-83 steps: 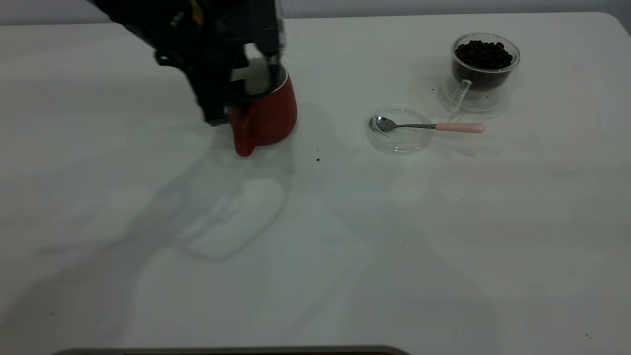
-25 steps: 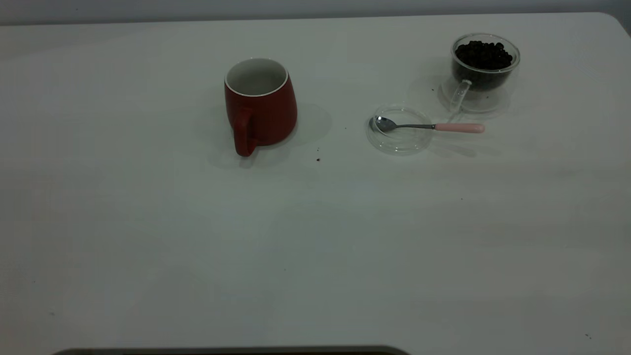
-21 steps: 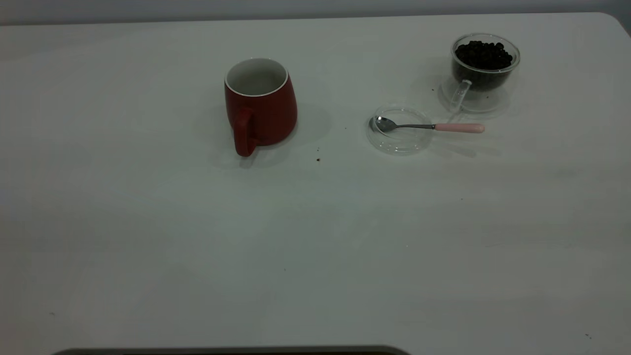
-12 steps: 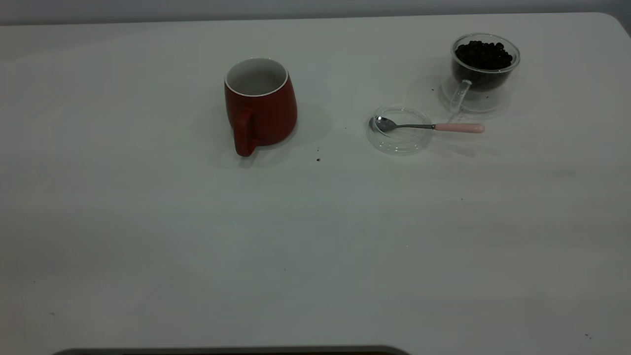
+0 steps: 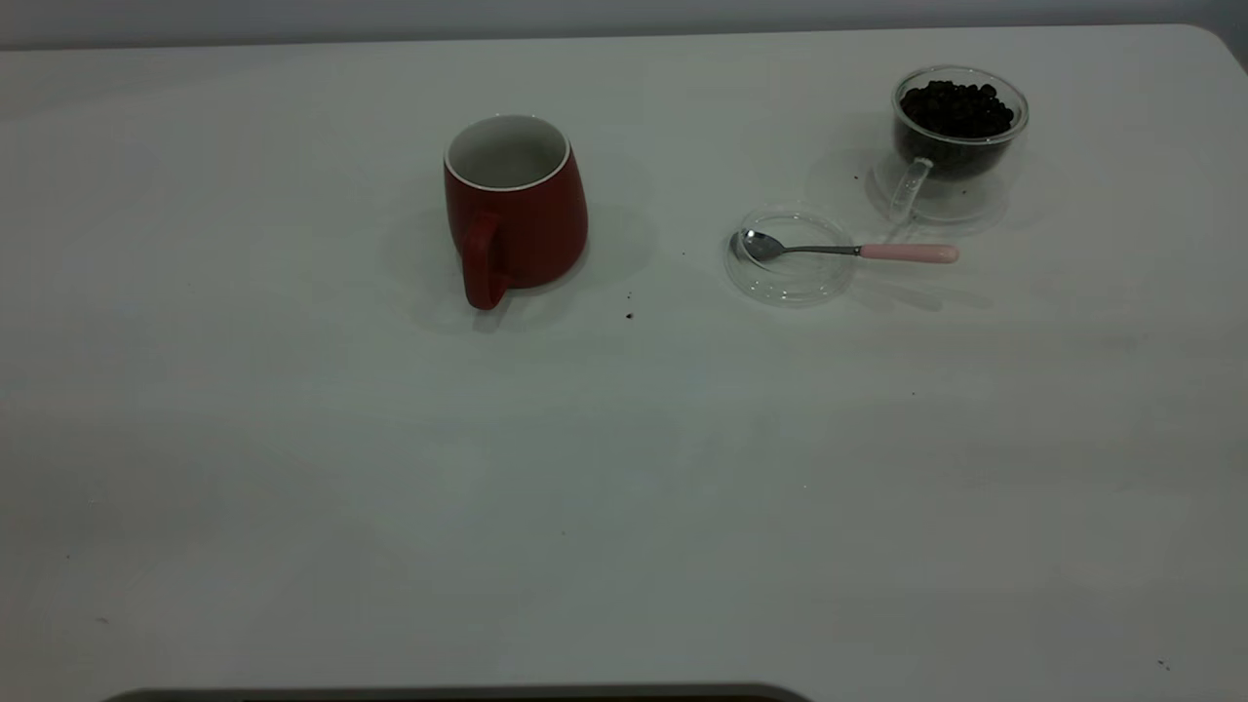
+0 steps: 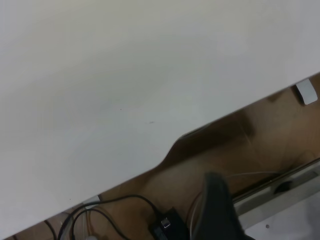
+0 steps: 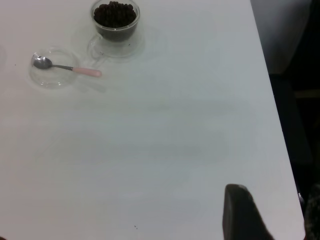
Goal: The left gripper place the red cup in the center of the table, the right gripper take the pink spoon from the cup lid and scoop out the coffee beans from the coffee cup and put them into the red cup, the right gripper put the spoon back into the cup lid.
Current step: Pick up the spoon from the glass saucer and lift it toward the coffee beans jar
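The pink spoon [image 5: 846,250] is seen lying with its metal bowl inside the cup lid [image 5: 791,255] and its pale handle reaching out over the rim toward the right, raised just off the tabletop [image 5: 624,468]; the coffee cup [image 5: 954,136], heaped with coffee beans [image 5: 955,107], stands just behind the handle end, and the red cup [image 5: 515,207] stands upright and empty, well apart to the left, near the middle of the far half of the tabletop; its placing is judged done, so taking the spoon is judged the step in hand. In the right wrist view the spoon [image 7: 67,67], lid [image 7: 51,74] and glass cup [image 7: 115,21] are seen far off, so the right hand [image 7: 247,212] is placed well away from them, near the table's edge; both dark fingers are shown, and it is part open. The left hand [image 6: 217,210] is parked past the tabletop's edge, its spread not to be told. The handle is best approached from above, gripped across its pink part clear of the glass cup's handle, and lifted level; the light lid may be dragged along if the bowl catches its rim.
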Robot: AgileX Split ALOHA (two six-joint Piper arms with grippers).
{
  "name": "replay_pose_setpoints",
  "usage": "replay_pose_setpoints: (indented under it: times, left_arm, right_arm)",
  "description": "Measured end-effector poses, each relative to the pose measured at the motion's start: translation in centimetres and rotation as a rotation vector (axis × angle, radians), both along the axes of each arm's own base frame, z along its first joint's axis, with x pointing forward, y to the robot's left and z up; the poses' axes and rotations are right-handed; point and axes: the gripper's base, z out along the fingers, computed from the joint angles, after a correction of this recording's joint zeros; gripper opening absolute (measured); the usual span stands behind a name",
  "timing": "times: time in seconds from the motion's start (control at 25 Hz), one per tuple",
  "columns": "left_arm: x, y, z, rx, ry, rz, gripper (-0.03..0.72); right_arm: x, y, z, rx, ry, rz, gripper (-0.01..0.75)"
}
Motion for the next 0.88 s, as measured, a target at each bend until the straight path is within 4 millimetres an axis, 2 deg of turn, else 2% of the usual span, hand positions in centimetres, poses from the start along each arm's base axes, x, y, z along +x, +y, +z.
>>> replay_pose_setpoints:
  times: [0.2,0.52,0.68,0.88]
  left_arm:
    - [-0.2,0.2,0.0,-0.009,-0.019,0.061,0.569]
    - [-2.1,1.0,0.2,-0.049,-0.166,0.329,0.569]
    - [-3.3,1.1,0.2,-0.065,-0.242,0.372,0.569]
    - [-3.8,1.1,0.1,-0.072,-0.272,0.378,0.569]
  right_arm:
    - [0.0,0.0,0.0,0.000,0.000,0.000,0.343]
    - [0.0,0.0,0.0,0.000,0.000,0.000,0.343]
    - [0.0,0.0,0.0,0.000,0.000,0.000,0.343]
    - [0.0,0.0,0.0,0.000,0.000,0.000,0.343]
